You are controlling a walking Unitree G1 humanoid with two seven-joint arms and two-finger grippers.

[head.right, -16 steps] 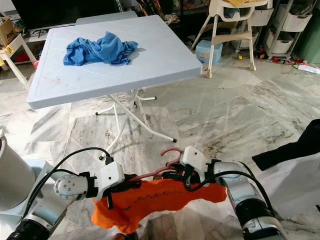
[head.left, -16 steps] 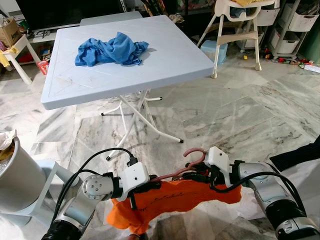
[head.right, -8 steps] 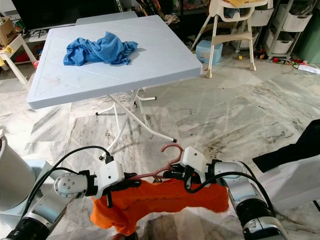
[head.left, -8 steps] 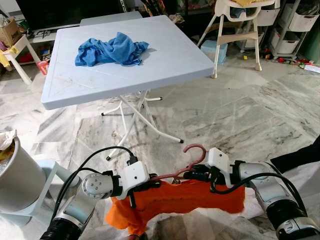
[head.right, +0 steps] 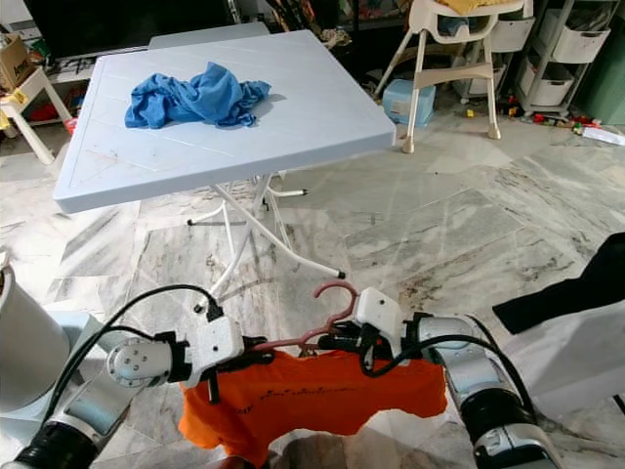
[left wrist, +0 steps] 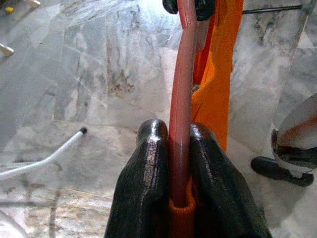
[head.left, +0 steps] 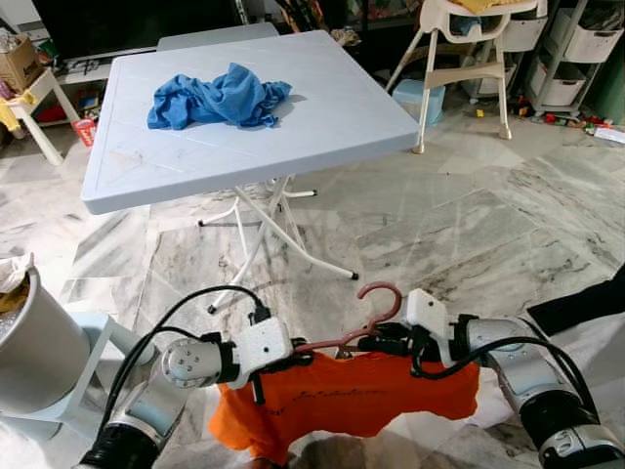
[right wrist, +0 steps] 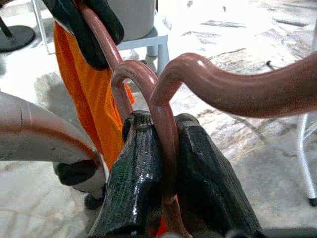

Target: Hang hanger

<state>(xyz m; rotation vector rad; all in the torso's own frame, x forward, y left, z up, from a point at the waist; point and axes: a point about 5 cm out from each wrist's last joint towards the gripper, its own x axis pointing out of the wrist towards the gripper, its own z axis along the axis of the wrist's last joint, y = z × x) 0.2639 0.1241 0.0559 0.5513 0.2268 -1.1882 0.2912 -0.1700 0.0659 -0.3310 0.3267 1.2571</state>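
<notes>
Pink hanger [head.left: 344, 337] with orange shirt [head.left: 344, 403] held low over marble floor [head.left: 469, 225], in front of table [head.left: 322, 117]. Left gripper [left wrist: 179, 198] clamped on its arm, right gripper [right wrist: 166, 191] clamped near hook.

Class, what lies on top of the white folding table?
A crumpled blue cloth lies on the white folding table, toward its far left part. Whatever sits beneath the cloth is covered and cannot be seen.

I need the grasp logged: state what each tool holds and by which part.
Both hold the pink hanger carrying the orange garment: the left tool is shut on its shoulder bar, the right tool is shut near the hook's base.
</notes>
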